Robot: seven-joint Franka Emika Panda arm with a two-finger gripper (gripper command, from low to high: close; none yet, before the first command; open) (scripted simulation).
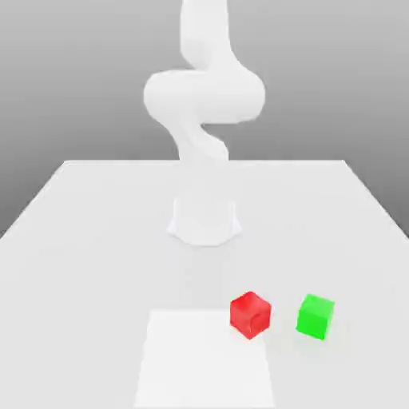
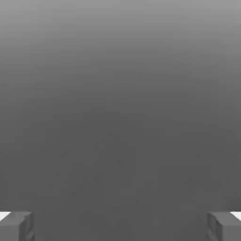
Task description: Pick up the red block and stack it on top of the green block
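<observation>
The arm [image 1: 204,104] is cut off by the exterior view's upper edge, its upper links lost there. It rises from a base [image 1: 204,220] near the tabletop's [image 1: 80,240] middle. In the hand view the hand [image 2: 120,226] is seen spread wide, only the fingertips [image 2: 16,226] showing (nothing held between them). The red block [image 1: 250,314] and green block [image 1: 315,316] are set near the tabletop's front edge, just apart.

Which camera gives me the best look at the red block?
The exterior view: the red block sits in full sight on the table, apart from the green block toward that view's right. The hand view gives a grey gradient between the open pincer's fingertips.
</observation>
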